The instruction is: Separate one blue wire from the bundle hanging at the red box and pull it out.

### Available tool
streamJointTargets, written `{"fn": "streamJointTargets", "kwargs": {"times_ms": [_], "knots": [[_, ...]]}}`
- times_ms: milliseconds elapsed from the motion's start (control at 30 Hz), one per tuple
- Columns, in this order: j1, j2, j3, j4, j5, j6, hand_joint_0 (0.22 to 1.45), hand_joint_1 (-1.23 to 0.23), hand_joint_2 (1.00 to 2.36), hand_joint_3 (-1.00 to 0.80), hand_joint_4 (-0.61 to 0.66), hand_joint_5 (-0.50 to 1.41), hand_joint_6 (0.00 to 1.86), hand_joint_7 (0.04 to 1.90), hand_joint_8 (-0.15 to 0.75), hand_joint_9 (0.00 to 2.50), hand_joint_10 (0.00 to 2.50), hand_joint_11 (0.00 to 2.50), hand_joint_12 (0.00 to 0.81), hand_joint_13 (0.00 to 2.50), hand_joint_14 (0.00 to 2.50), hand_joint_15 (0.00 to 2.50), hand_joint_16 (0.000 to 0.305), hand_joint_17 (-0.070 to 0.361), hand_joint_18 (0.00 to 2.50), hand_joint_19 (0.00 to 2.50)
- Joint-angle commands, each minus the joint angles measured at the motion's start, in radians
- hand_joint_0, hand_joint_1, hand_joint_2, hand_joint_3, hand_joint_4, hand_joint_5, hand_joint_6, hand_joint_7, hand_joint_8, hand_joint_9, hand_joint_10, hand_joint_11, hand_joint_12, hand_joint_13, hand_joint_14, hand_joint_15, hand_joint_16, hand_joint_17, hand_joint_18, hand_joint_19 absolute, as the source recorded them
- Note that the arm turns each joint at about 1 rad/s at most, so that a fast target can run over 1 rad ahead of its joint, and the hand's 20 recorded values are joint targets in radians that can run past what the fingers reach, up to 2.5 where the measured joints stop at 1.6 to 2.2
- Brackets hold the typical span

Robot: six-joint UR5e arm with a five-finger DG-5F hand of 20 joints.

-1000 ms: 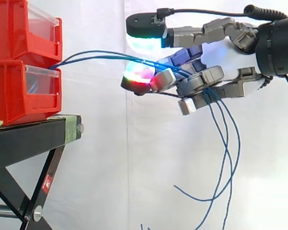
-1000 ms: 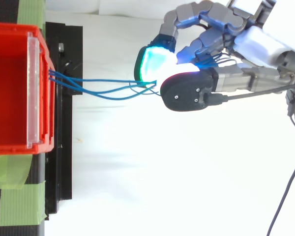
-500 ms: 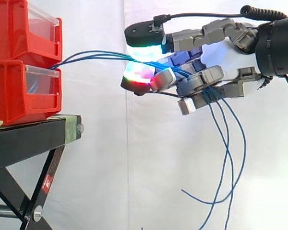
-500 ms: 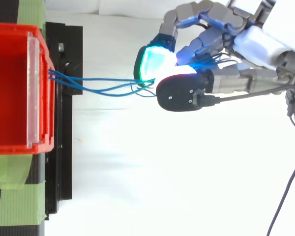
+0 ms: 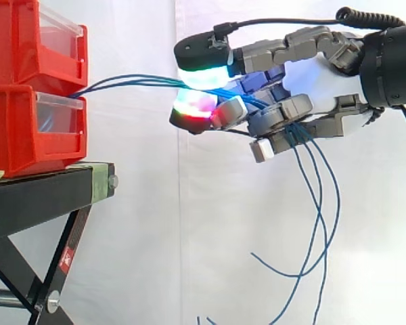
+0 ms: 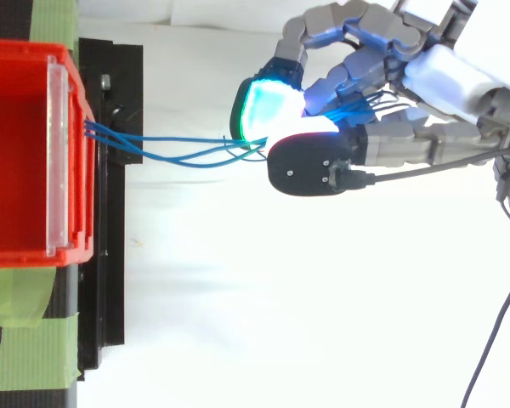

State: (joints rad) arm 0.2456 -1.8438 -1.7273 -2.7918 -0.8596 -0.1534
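In the side view I am reaching in from 3 o'clock, holding my black wrist (image 5: 392,61) level and pointing my hand (image 5: 304,81) toward 9 o'clock. I am stretching one finger out long at 12 o'clock of the hand, its upper pad (image 5: 203,68) glowing white and green. At 6 o'clock of it my lower pad (image 5: 193,112) is glowing red and green. I am curling my other fingers under the palm and gripping the blue wires (image 5: 135,80), which are running between the two pads. In the top view my hand (image 6: 442,72) is coming in from 2 o'clock.
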Motion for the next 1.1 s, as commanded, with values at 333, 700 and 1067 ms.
{"fn": "streamJointTargets", "kwargs": {"times_ms": [333,700,1067], "knots": [[0.001,0.000,0.000,0.000,0.001,0.002,0.66,-0.81,1.03,0.13,0.19,-0.21,0.89,1.16,0.295,0.96,0.57,1.77,0.339,1.03,2.14,1.28,0.046,0.103,0.99,1.27],[0.003,0.000,0.000,-0.002,0.001,0.003,0.48,-0.61,1.40,0.03,0.11,-0.13,0.88,1.32,0.394,1.16,0.92,1.65,0.435,1.15,2.35,1.09,0.074,0.167,1.25,1.21],[0.003,0.000,0.000,-0.002,0.001,0.003,0.67,-0.84,1.03,0.11,0.12,-0.21,0.91,1.26,0.286,0.97,0.66,1.93,0.338,1.01,2.09,1.32,0.049,0.110,0.91,1.26]]}}
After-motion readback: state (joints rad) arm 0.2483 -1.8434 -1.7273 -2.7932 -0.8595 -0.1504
